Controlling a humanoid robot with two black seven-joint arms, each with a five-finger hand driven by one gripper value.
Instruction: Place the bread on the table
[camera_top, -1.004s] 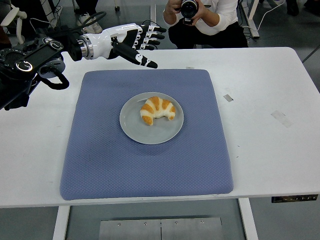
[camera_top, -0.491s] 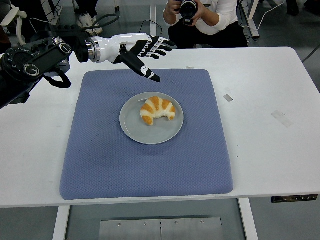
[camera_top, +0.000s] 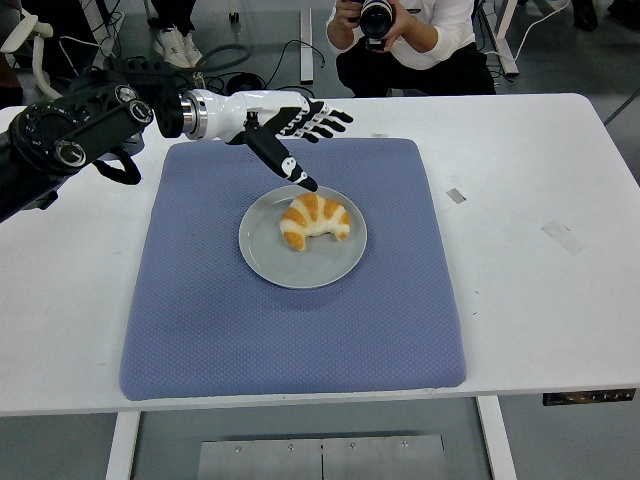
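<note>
golden bread (camera_top: 314, 221) on a grey plate (camera_top: 303, 263); left hand (camera_top: 283, 121) spread open above, holding nothing

This looks like a robotics lab or test room: a plain white height-adjustable table (camera_top: 560, 160) with a control panel (camera_top: 590, 397) on its near edge, black cables (camera_top: 240, 62) trailing across the grey floor, and a crouching person in a white top (camera_top: 420, 40) aiming a black camera (camera_top: 377, 17) at the setup.

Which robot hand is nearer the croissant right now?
Left. The left hand hovers open just up-left of the croissant on the plate; the right is out of view.
</note>
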